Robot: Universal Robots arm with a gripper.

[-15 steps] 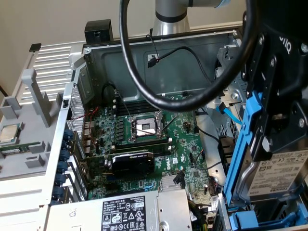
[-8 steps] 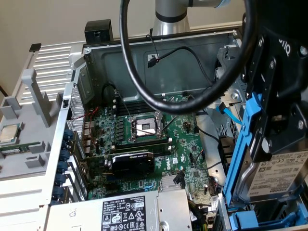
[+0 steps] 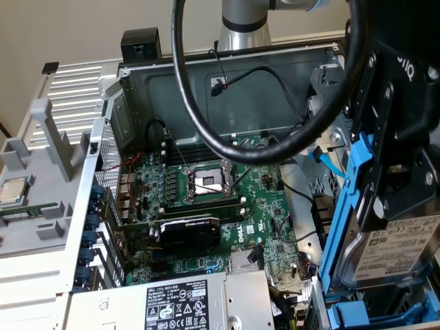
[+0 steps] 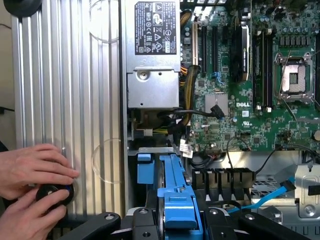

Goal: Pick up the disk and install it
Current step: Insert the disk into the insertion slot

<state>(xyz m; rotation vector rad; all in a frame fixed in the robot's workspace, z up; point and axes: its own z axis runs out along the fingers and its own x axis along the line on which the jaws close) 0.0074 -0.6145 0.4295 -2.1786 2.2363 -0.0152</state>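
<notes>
Step in hand: the disk (image 3: 399, 256) is already lifted and is being carried over the open computer case (image 3: 227, 96). By judgement the picking-up is done and the installing is not.
Fingers: the gripper (image 3: 388, 199) is being held closed, its fingers pinching the disk by its blue carrier frame (image 3: 349, 206).
Disk's place: it is being held on edge at the exterior view's right. It is clear of the motherboard (image 3: 275, 206) and just above the other blue carrier (image 3: 357, 317).
Wrist view: the carrier frame (image 4: 176, 200) is being seen edge-on between the black fingers (image 4: 145, 225).
Bystander: a person's hands (image 4: 30, 170) are being rested on the ribbed panel (image 4: 65, 75) around a black knob (image 4: 52, 192), well apart from the disk.
Demand of the move: by judgement, the frame is needing to be squared with a free bay slot and the loose cables (image 3: 206, 130) avoided.
</notes>
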